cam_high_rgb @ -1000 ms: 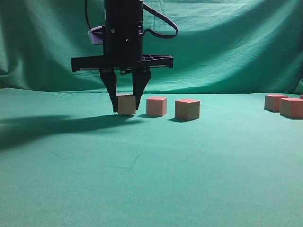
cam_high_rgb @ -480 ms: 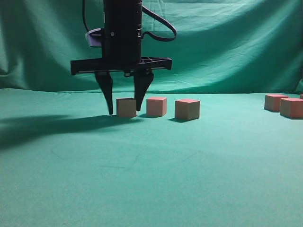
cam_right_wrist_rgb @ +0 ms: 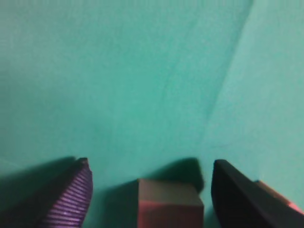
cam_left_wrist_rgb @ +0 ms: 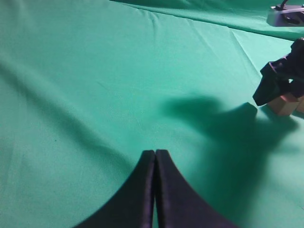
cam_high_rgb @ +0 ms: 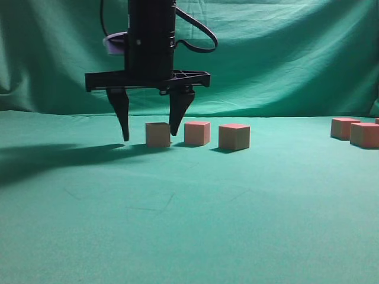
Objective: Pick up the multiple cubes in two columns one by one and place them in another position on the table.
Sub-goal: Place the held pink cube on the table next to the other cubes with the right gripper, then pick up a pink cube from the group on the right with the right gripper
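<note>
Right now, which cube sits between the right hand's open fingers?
The leftmost cube of the row of three. It stands on the table between the right hand's spread fingers; the others lie further right.

No readable text, labels, brands, numbers or signs anywhere.

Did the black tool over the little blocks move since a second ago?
Yes. The right tool opened and rose a bit: its fingers, then hugging the leftmost cube, now stand apart from it, tips higher. The cube stayed on the table.

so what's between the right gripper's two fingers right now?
One cube, resting on the table, touching neither finger; clearest in the exterior view.
</note>
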You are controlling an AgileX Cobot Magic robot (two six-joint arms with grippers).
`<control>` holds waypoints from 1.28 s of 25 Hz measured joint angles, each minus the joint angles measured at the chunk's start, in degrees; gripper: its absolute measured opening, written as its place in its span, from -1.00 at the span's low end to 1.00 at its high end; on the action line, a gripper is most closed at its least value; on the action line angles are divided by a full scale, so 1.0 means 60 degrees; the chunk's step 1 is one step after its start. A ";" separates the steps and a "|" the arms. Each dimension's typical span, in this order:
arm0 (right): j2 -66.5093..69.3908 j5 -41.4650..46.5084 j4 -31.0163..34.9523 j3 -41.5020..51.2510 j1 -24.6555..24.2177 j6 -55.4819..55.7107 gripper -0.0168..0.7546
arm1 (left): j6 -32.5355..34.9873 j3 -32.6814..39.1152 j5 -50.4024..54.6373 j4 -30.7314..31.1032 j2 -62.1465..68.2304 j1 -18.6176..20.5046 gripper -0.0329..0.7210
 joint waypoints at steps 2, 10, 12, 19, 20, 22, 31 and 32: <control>0.0000 -0.0290 0.0000 0.0000 0.0000 -0.0129 0.24 | 0.0000 0.0000 0.0000 0.0000 0.0000 0.0000 -0.91; -0.0067 -0.0740 -0.0036 -0.0784 0.0000 -0.0670 0.24 | 0.0000 0.0000 0.0000 0.0000 0.0000 0.0000 -0.91; -0.0252 -0.0478 -0.0069 -0.1396 0.0000 -0.0972 0.24 | 0.0000 0.0000 0.0000 0.0000 0.0000 0.0000 -0.91; -0.1216 0.1141 -0.0804 -0.3342 0.0000 -0.1445 0.24 | 0.0000 0.0000 0.0000 0.0000 0.0000 0.0000 -0.91; -0.1416 0.1202 -0.0850 -0.3407 0.0000 -0.1443 0.24 | 0.0000 0.0000 0.0000 0.0000 0.0000 0.0000 -0.91; -0.1980 0.1268 -0.0856 -0.3443 -0.0034 -0.1458 0.24 | 0.0000 0.0000 0.0000 0.0000 0.0000 0.0000 -0.91; -0.6244 0.1330 -0.0894 -0.0342 -0.1084 -0.1703 0.24 | 0.0000 0.0000 0.0000 0.0000 0.0000 0.0000 -0.91; -0.6786 0.1330 -0.0913 0.0411 -0.1359 -0.1677 0.24 | 0.0000 0.0000 0.0000 0.0000 0.0000 0.0000 -0.91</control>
